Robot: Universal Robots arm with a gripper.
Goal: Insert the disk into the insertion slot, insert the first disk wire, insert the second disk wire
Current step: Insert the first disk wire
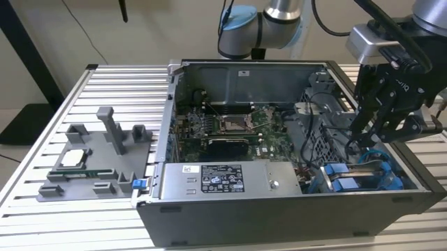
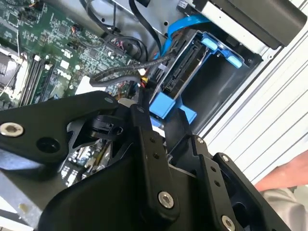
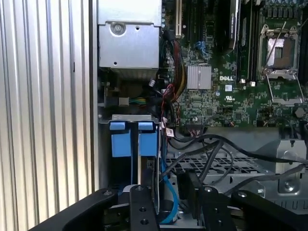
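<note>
Gripper [image 1: 369, 137], jaws apart, points down over the disk [image 2: 180, 72] in the insertion slot [image 3: 127, 117].

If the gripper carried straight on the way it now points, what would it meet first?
Most likely the blue cable arching over the disk seated in the insertion slot, directly below the gripper; depth is hard to judge.

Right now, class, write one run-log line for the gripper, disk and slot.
silver-grey disk with blue plastic frame: inside grey sheet-metal insertion slot | black gripper: close above that slot
</note>
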